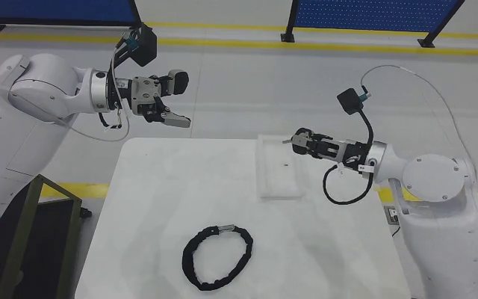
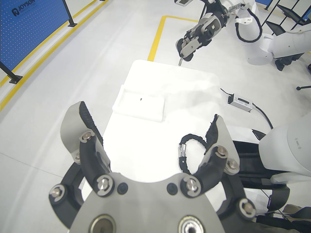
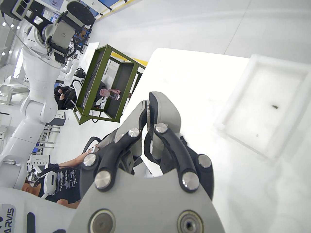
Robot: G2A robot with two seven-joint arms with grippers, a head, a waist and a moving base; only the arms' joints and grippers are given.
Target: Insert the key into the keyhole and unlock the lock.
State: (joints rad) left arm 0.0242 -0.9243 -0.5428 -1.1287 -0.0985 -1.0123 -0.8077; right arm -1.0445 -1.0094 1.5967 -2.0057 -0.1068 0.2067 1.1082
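Black sleeved cable lock (image 1: 216, 258) loose on white counter (image 1: 149, 194), near side. Right end effector (image 1: 299, 140) clenched on small silver key (image 2: 180, 60), well apart. Left end effector (image 1: 183, 99) released. Risk: unheld lock skids under key push.

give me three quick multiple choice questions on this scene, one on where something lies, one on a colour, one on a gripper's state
1. Where is the cable lock? A on the table, apart from the tray B inside the tray C in a gripper
2. What colour is the tray? A green B black C white
3. How is the left gripper? A shut on the cable lock B open C shut on the tray's rim

1 A, its loop rests on bare tabletop; 2 C, it matches the white table; 3 B, its fingers stand wide apart, while the right gripper pinches the key.
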